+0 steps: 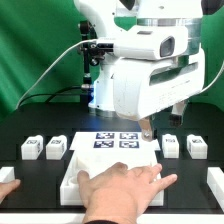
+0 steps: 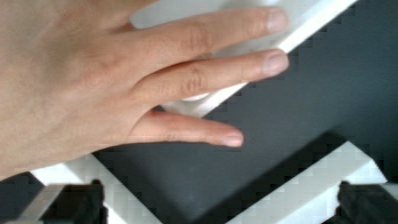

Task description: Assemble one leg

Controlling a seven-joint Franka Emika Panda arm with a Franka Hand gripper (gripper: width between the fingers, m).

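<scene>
A person's bare hand (image 1: 125, 185) lies flat on the big flat white tray-like part (image 1: 75, 185) at the near side of the black table (image 1: 35, 205), most likely to stop it sliding. The robot's gripper (image 1: 148, 130) hangs over the table beside the part's near right corner, fingers wide apart and holding nothing. The closest small white plastic leg block (image 1: 170, 145) with its black-and-white tag stands well behind and below the gripper, on the exterior view's right. It is not picked up yet.
</scene>
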